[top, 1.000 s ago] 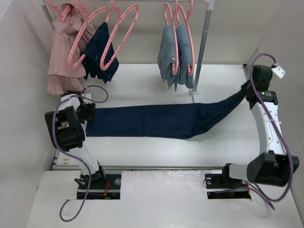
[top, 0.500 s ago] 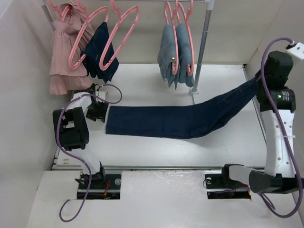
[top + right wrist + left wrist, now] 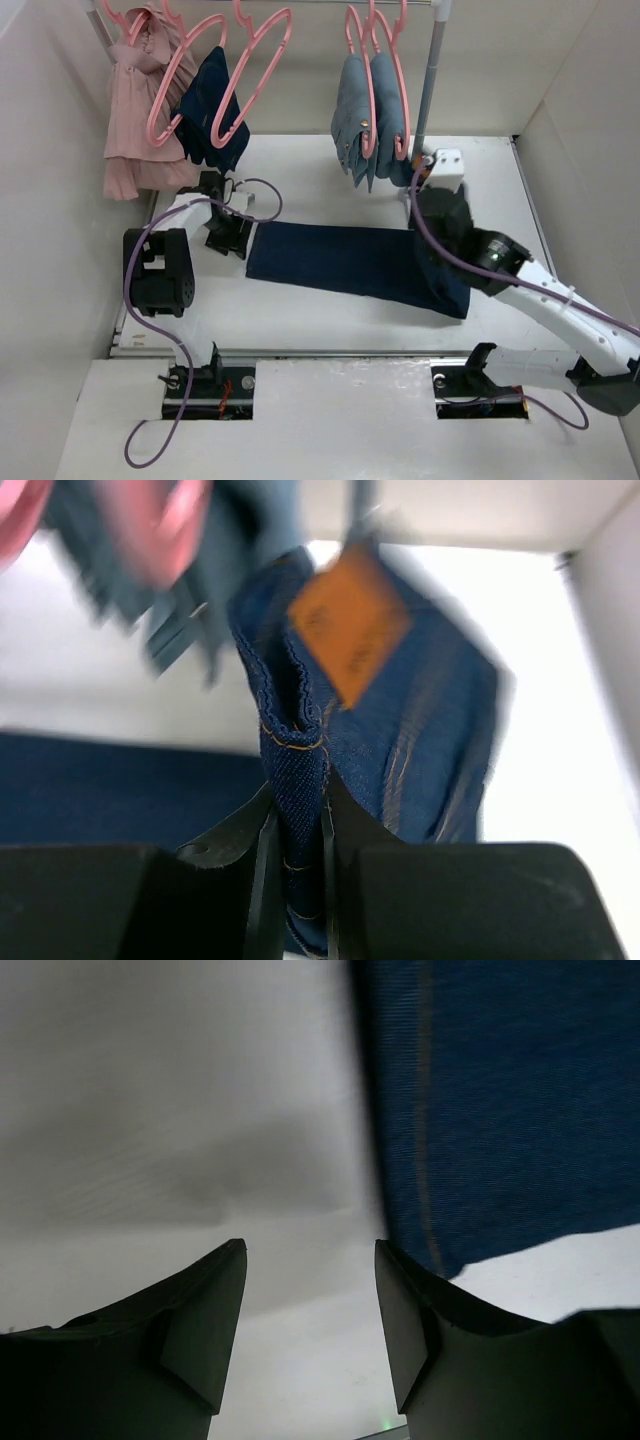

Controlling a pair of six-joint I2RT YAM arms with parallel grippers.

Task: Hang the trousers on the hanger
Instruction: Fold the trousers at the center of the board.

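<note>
The dark navy trousers [image 3: 340, 260] lie lengthwise across the middle of the table. My right gripper [image 3: 435, 235] is shut on a fold of their waistband [image 3: 295, 740] and holds that end up above the legs. The tan patch [image 3: 350, 625] shows just beyond the fingers. My left gripper [image 3: 233, 238] is open and empty at the hem end, its fingers [image 3: 205, 1310] over bare table, the hem [image 3: 500, 1110] just to their right. An empty pink hanger [image 3: 250, 75] hangs on the rail at the back left.
On the rail hang a pink blouse [image 3: 130, 110], a small dark navy garment [image 3: 210, 110] and light-blue jeans [image 3: 370, 115] on pink hangers. The rail's upright pole [image 3: 425, 95] stands just behind my right gripper. White walls close in both sides.
My right arm has swung from the far right wall in to the table's middle, carrying the waistband with it. The trousers now lie shorter. My left gripper has followed the hem rightward.
</note>
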